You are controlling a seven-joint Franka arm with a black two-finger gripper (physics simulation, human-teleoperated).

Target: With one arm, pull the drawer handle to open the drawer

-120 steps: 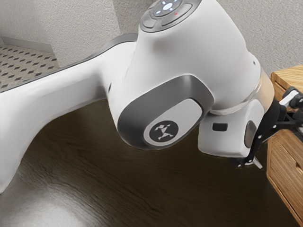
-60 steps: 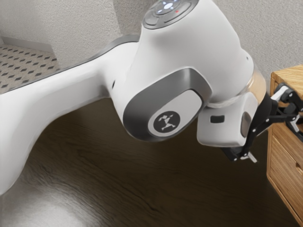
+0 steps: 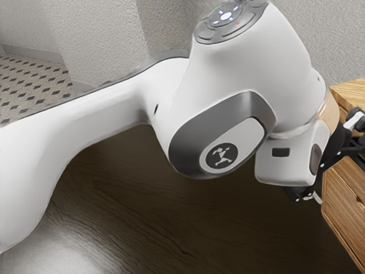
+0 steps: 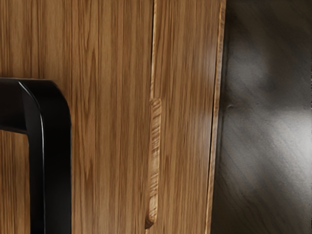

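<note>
Item: gripper (image 3: 335, 157), black, on the white arm (image 3: 239, 85). Its two pale tips stand well apart in the exterior view, so we record it as spread, pinching nothing. It sits close against the front of the wooden cabinet (image 3: 348, 94) at the exterior view's right edge. Item: drawer handle (image 4: 46, 161), a black bar with a rounded corner, seen in the wrist view standing proud of the drawer front (image 4: 112, 122) and off to one side of the hand's line, not centred under it. Item: a vertical seam (image 4: 153, 48) in the wood beside the handle, running down into a paler notch (image 4: 154, 161). Beyond the cabinet's edge lies the dark table (image 4: 268, 146). Condition of task: handle not yet gripped, and the drawer looks shut to us, though the exterior view shows too little of its face to be sure. Handling note: we judge the step in hand to be alignment. Shift the hand sideways until the bar lies midway between the jaws, advance so the tips pass behind it, close squarely across the bar, then pull straight out along the drawer's travel — an oblique pull risks slipping off the rounded corner.
</note>
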